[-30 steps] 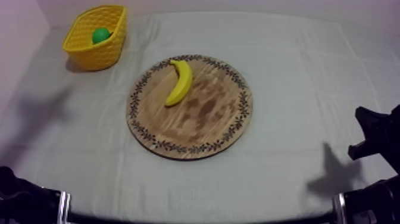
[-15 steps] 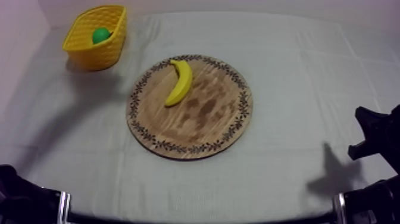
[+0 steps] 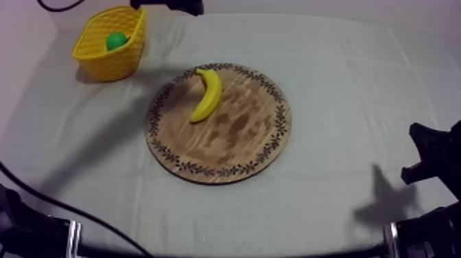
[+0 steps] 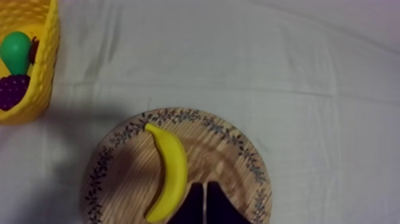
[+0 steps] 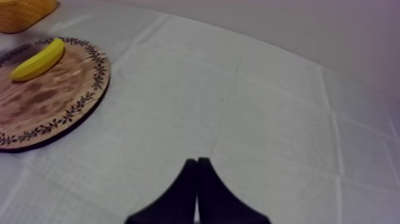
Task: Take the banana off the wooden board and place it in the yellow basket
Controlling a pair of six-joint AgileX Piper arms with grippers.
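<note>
Left wrist view: the picture's edge cuts the yellow basket [image 4: 46,71] and the wooden board [image 4: 235,158]. Within the basket, the small red fruit [image 4: 34,47] is mostly hidden beside the pear [image 4: 16,50]. Top view: the basket wall conceals the pear's lower part.

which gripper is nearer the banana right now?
Left. The left gripper hangs high above the table, closer to the banana; the right gripper sits over bare cloth, off the board.

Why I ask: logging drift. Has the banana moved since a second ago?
No. The banana sits unchanged against the wooden board, by its rim nearest the yellow basket.
</note>
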